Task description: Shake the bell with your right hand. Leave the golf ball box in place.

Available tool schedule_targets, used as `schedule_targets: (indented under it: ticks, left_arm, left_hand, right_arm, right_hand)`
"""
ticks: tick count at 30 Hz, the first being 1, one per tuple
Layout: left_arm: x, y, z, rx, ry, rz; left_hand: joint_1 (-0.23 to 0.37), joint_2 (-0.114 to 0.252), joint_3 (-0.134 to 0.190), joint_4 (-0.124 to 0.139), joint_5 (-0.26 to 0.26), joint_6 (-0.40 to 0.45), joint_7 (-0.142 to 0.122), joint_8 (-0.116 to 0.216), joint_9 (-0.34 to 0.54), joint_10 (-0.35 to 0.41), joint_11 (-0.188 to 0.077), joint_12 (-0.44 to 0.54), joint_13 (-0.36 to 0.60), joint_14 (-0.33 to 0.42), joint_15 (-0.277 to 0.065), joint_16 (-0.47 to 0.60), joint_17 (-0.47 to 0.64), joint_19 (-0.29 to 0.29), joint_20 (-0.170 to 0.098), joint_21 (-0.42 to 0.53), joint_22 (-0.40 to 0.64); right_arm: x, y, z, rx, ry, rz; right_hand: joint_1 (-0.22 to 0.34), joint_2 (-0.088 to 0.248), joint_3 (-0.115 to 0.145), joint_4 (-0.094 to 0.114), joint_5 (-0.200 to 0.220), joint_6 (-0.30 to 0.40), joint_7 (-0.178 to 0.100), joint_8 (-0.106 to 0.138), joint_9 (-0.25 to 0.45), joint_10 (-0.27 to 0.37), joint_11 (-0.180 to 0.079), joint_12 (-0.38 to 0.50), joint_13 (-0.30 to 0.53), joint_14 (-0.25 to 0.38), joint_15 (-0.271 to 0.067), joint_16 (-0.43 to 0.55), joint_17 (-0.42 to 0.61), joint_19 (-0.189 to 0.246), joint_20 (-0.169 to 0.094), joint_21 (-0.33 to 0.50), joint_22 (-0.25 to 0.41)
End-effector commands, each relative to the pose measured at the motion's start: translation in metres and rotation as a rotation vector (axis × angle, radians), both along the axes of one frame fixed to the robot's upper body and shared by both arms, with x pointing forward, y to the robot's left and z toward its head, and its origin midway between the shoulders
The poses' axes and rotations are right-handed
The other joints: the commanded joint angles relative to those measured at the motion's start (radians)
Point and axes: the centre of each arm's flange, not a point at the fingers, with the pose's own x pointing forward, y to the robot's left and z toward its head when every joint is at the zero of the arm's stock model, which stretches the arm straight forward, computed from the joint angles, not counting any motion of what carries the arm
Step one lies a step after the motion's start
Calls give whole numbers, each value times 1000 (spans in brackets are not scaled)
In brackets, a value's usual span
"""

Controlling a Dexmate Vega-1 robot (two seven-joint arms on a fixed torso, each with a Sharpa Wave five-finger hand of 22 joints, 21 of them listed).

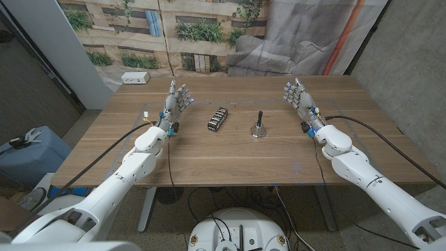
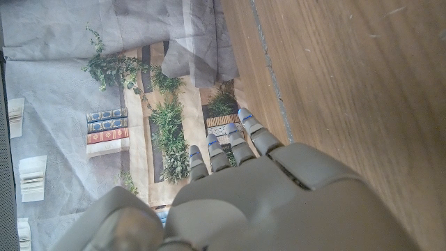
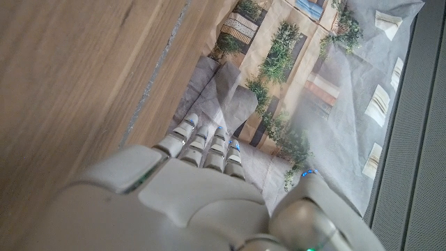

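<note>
Bell point(image 1: 258, 128) stands upright near the middle of the desk point(image 1: 209, 164), with its dark handle pointing up from a small metal base. Just to its left lies the golf ball box point(image 1: 218, 118), a small dark pack; the two are near but not touching. What is inside the box cannot be read with certainty at this size, though light round shapes seem to show through its top.

The right hand point(image 1: 300, 97) stands at the right side of the desk, well apart from the bell, with the fingers spread wide and nothing in it. The left hand point(image 1: 176, 102) stands in the same way at the left side, also wide and without any object, beyond the box from the bell.

The step in hand, as I judge it, is the reach to the bell, which is not yet begun. To do it well, the right hand should come from the right side, so that it stays away from the box. It should close on the thin handle, not on the base, and lift the bell straight up before shaking. The shake should be small, because the box is close and a wide swing could push it.
</note>
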Motion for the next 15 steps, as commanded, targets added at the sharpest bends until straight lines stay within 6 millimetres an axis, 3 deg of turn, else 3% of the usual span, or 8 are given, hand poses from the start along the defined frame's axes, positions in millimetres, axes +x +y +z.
schedule_targets:
  ticks: [1, 11, 15]
  left_arm:
    - [0, 0, 0, 0, 0, 0]
    - [0, 0, 0, 0, 0, 0]
    - [0, 0, 0, 0, 0, 0]
  left_hand:
    - [2, 10, -1, 7, 5, 1, -8, 6, 4, -1, -8, 5, 5, 8, -98, 5, 4, 8, 0, 7, 5]
    - [2, 10, -1, 7, 6, 0, -8, 6, 4, -1, -9, 5, 5, 8, -98, 5, 4, 8, 0, 7, 5]
    - [2, 10, -1, 7, 6, 0, -8, 6, 4, 0, -10, 5, 5, 8, -98, 5, 4, 8, 1, 7, 5]
  right_arm:
    - [-23, 4, 7, -100, -91, -32]
    - [-30, 7, -3, -193, -138, -58]
    - [-33, 7, -4, -228, -157, -75]
  right_hand:
    - [13, -17, 3, -12, 3, -1, 0, 6, 3, -5, -1, 5, 1, -8, -11, 5, -3, -3, -5, 5, 1]
    - [34, -54, -4, -41, 2, -9, -3, 7, 3, -22, -7, 3, -3, -31, -13, 2, -19, -18, -6, 4, 1]
    - [69, -79, -3, -78, 4, -59, -3, -2, 5, -43, -11, 3, -5, -46, -15, 6, -37, -32, -7, 6, 1]
